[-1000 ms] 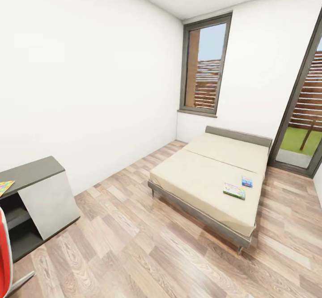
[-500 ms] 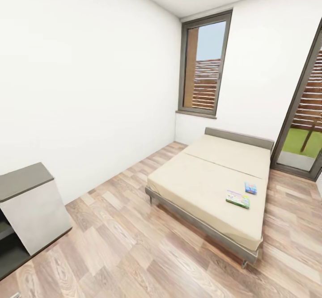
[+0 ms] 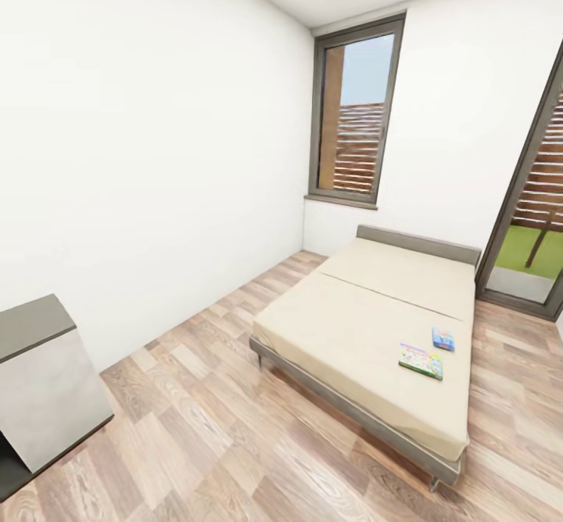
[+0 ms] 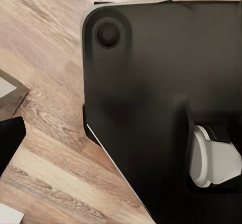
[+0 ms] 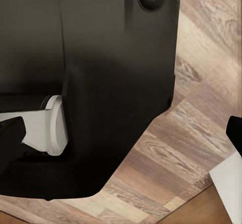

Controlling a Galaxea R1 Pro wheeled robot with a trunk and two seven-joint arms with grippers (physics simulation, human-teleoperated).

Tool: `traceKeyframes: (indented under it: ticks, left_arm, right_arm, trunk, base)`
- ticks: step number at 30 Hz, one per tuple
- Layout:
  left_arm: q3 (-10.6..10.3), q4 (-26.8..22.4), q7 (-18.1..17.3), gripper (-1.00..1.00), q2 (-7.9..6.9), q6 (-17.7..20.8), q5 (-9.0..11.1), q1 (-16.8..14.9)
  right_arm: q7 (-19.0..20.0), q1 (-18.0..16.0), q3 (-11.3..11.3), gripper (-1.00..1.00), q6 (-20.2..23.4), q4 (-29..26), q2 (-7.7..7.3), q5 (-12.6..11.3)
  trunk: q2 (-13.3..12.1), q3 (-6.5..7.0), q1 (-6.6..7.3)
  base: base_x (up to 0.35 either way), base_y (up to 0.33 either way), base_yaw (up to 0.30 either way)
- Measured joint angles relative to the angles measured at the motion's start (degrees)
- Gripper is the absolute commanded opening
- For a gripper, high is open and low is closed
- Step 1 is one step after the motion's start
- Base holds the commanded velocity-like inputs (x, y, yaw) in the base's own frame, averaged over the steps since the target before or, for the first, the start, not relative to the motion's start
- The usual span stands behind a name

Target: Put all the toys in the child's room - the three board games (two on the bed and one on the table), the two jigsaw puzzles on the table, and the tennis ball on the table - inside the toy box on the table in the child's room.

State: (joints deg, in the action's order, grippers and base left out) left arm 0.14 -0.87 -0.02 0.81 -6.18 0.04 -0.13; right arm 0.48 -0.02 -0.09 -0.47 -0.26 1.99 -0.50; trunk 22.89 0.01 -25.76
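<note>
Two board games lie flat on the near right part of the bed (image 3: 352, 326): a small light blue one (image 3: 443, 339) and, just in front of it, a larger green-edged one (image 3: 421, 361). The bed has two beige mattress sections and a low grey headboard under the windows. An end of the grey-topped table (image 3: 31, 322) shows at the left edge, bare on the part I see. The toy box, jigsaw puzzles and tennis ball are out of view. Both wrist views look down past my black base (image 4: 161, 82) onto plank floor. A dark tip (image 4: 7, 143) shows at one frame edge.
Wood-plank floor (image 3: 203, 428) stretches between the table and the bed. A white wall runs along the left. A tall grey-framed window (image 3: 356, 119) and a glass door (image 3: 532, 225) stand behind the bed. The bed's grey frame edge (image 3: 336, 393) faces me.
The head view has swung right and moved forward. The red chair and the jigsaw on the table have slid out at the left. The bed sits slightly lower in the picture.
</note>
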Motion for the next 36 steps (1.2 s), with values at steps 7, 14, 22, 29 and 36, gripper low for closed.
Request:
traceKeyframes:
  ticks: [7, 14, 22, 29, 36]
  left_arm:
    - [0.1, -1.7, -0.1, 1.0, 0.01, 0.0, 0.1, 0.0]
    - [0.4, -1.8, 0.0, 1.0, 0.12, -0.1, 0.5, 0.0]
    - [0.4, -6.5, -0.2, 1.0, -0.13, 0.6, 0.5, -0.4]
    - [0.5, -12.5, -0.7, 1.0, -2.58, 6.3, 0.7, -4.7]
    - [3.0, -23.8, -7.9, 1.0, -6.8, 22.0, 5.3, -12.3]
  right_arm:
    - [0.0, 0.0, -0.1, 1.0, -2.7, 0.0, 0.03, -0.1]
    - [0.0, 0.0, -0.2, 1.0, -11.2, 0.0, 0.94, -0.2]
    - [0.2, 0.0, -0.2, 1.0, -25.3, -0.1, 1.54, -0.1]
    - [0.1, -0.2, -0.4, 1.0, -28.6, -1.4, 3.38, -0.6]
    - [-0.2, -4.4, -2.0, 1.0, -19.4, -9.9, 3.24, -5.9]
  trunk:
    - [0.0, 0.0, -0.01]
    - [0.0, 0.0, -0.01]
    - [0.0, 0.0, -0.01]
    - [0.0, 0.02, -0.01]
    - [0.0, 0.03, -0.01]
  base:
    - [0.022, 0.0, 0.0]
    - [0.002, 0.0, 0.0]
    - [0.0, 0.0, 0.0]
    - [0.0, 0.0, 0.0]
    - [0.0, 0.0, 0.0]
